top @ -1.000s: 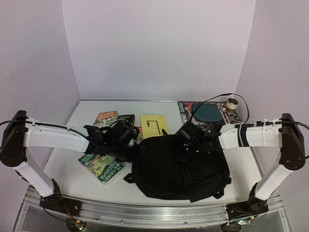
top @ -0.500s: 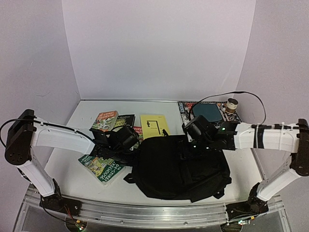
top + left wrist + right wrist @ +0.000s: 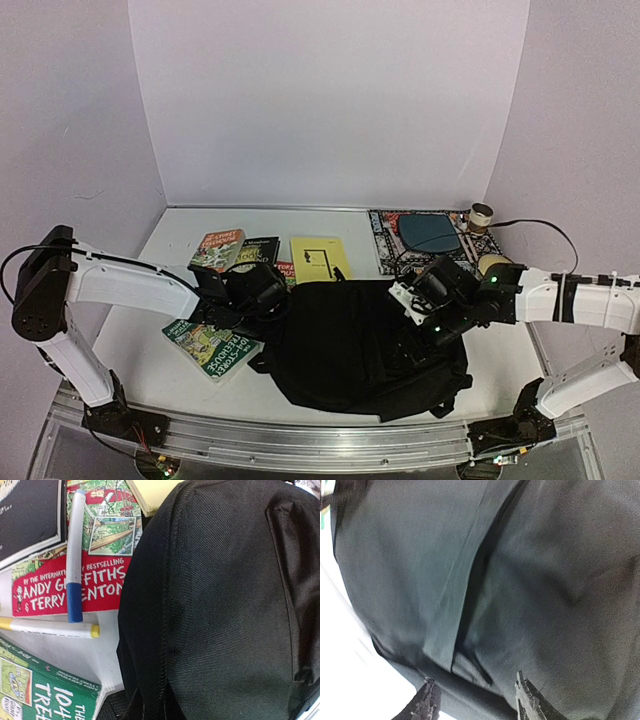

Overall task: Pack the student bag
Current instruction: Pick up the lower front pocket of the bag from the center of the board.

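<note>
Right gripper (image 3: 474, 684) jaws parted over student bag (image 3: 545, 570).

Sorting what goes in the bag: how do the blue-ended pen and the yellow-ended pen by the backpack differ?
The blue-ended pen lies on the red book; the yellow-ended pen lies on the white table. In the left wrist view the blue-ended pen runs up and down, the yellow-ended pen crosswise. Both have white barrels.
</note>
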Robot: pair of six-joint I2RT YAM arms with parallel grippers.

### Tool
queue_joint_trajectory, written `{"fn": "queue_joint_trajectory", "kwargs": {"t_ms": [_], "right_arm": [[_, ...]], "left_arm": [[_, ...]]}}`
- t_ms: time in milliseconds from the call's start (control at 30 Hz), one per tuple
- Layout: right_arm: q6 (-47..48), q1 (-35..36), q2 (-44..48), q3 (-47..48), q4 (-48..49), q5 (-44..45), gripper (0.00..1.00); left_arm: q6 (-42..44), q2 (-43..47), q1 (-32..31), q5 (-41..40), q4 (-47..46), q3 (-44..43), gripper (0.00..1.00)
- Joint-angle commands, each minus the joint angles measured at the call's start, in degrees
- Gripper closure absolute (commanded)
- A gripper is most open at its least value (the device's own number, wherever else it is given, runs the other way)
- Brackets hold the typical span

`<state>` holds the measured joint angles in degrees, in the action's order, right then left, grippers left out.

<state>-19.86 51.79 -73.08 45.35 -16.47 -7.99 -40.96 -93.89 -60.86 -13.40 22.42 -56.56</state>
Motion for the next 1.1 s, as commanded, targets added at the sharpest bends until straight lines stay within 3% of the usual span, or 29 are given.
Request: {"fn": "queue_joint_trajectory", "kwargs": {"t_ms": [0,667,800,967,1067], "right_arm": [[3.7,0.05,-0.99,-2.79,-4.09,-4.34,0.48],[7.91,0.04,-11.08,-4.22,2.86,-5.32,0.58],[8.05,0.05,-11.01,-3.86,3.54,-6.68,0.7],[7.66,-0.02,-9.45,-2.94,2.95,-7.54,0.99],[7.2,-0.01,-7.16,-1.92,2.23,-7.75,1.0]], "left_arm": [[2.78,-1.69,0.36,-4.96,4.25,-3.5,0.97],[3.08,-4.91,0.39,-3.56,4.65,-6.56,0.96],[3.13,-3.56,0.34,-3.71,4.65,-6.36,0.95],[2.93,-0.61,0.3,-3.71,4.71,-6.88,0.85],[2.65,1.18,0.0,-3.25,4.8,-7.53,0.75]]}}
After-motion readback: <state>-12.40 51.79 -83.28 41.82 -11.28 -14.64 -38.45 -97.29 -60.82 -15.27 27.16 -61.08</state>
